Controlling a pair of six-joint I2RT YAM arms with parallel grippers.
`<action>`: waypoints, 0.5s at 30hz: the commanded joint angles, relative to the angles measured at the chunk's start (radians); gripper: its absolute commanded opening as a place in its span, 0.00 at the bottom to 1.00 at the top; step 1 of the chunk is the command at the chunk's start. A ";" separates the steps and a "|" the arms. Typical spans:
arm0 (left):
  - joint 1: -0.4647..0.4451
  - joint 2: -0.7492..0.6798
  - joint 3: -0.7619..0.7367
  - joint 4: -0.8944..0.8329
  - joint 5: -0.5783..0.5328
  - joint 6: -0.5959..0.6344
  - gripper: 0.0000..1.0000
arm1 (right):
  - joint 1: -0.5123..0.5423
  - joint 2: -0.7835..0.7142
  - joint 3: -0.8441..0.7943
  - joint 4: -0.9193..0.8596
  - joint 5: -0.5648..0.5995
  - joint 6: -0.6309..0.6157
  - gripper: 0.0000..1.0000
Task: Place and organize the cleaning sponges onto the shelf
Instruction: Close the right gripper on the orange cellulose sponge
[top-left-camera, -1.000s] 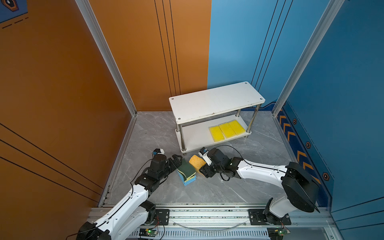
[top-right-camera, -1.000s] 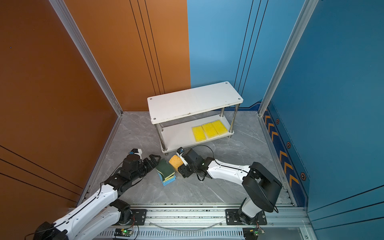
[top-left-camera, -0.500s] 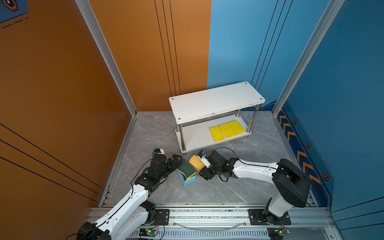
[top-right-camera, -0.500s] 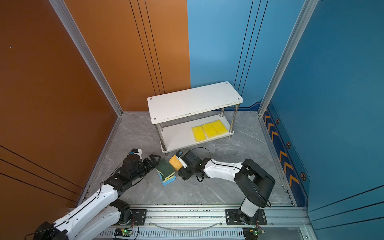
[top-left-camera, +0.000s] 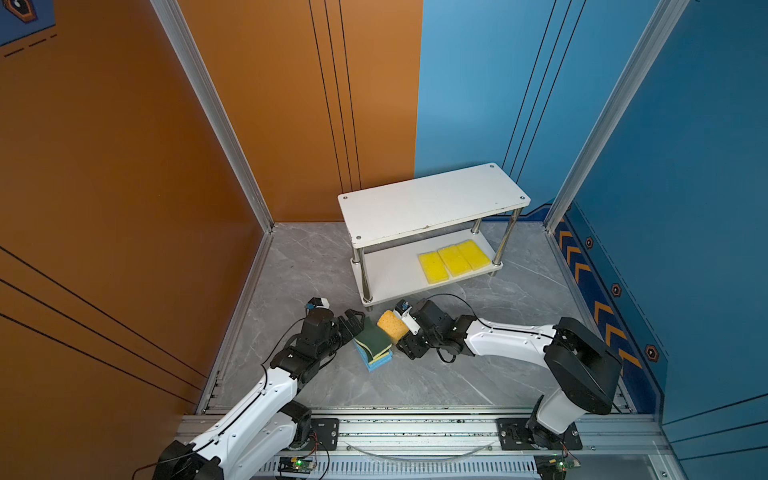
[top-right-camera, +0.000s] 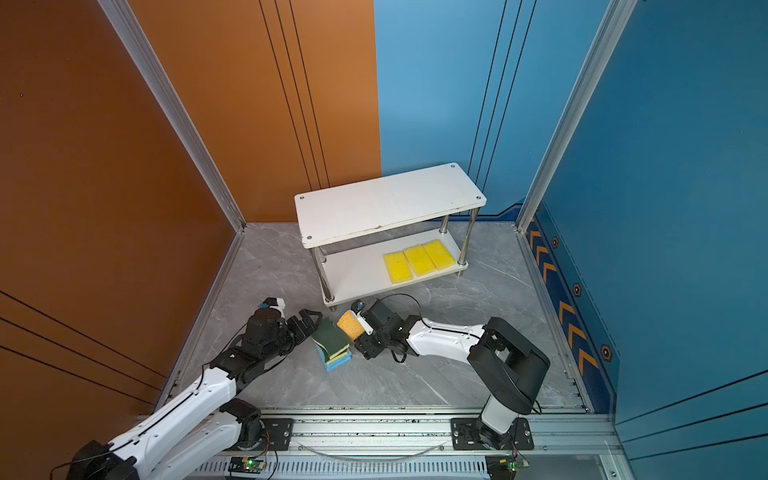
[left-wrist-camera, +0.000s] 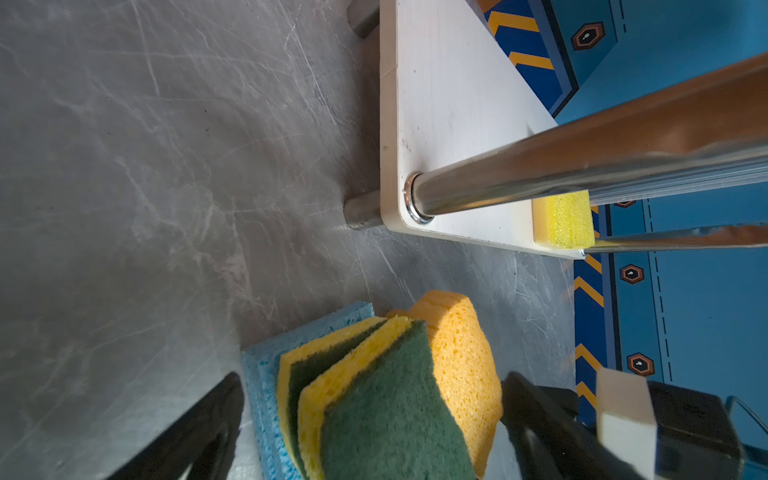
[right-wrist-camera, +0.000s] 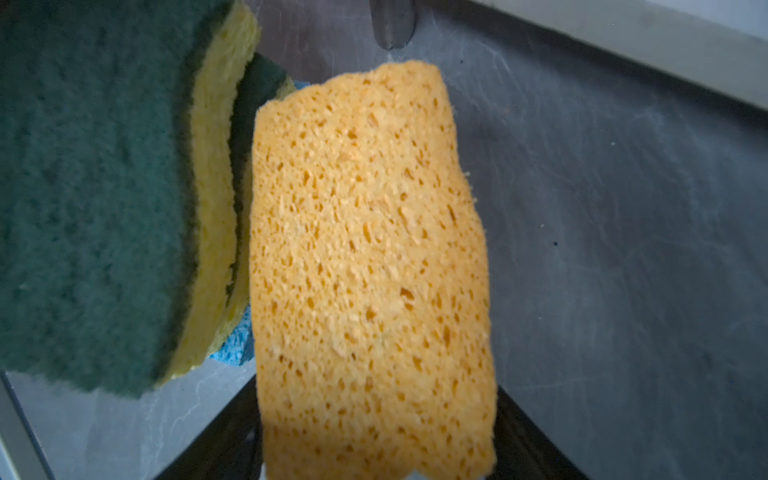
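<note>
Sponges, bright yellow rectangular foam, x3 (top-left-camera: 454, 261): placed. They lie flat, side by side w/ edges touching, at one end of the lower board (top-left-camera: 390, 275) of the shelf, a white two-tier rack w/ chrome posts (top-left-camera: 432, 199). The shelf's top board is bare.

Not placed: the rest sit on the grey marble floor (top-left-camera: 415, 386) just off the shelf's near corner post, at the end opposite the yellow row. Pile = two wavy-edged yellow sponges w/ dark green scrub tops (top-left-camera: 373, 336), overlapped and tilted, on a light-blue sponge layer (top-left-camera: 377, 363). How many blue: can't tell.

Orange porous sponge (right-wrist-camera: 370, 257): not yet held by right gripper (top-left-camera: 402, 334), jaws part open around one end. Its free end points toward the shelf's corner post. It is touching or just beside the green-topped pair; can't tell which. A second orange one is not made out.

Left gripper (top-left-camera: 353, 322): jaws wide apart, straddling the pile on the side away from the shelf. Not clamped on anything as far as the wrist view shows.

Est. progress: approx. one third. One colour group is on the shelf, orange is not yet in hand, and green-topped + blue are on the floor. To do: carry orange to the shelf, then the others, grouped by kind. There is free room on the lower board beside the yellow row, plus the whole top board.
</note>
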 joint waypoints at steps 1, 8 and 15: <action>0.005 0.002 -0.005 0.011 0.017 -0.006 0.97 | -0.003 0.011 0.028 0.018 0.011 -0.018 0.74; 0.004 0.006 -0.003 0.014 0.019 -0.006 0.98 | -0.002 0.011 0.031 0.021 0.035 -0.040 0.82; 0.004 0.010 -0.004 0.015 0.019 -0.006 0.98 | -0.003 0.029 0.046 0.020 0.055 -0.071 0.83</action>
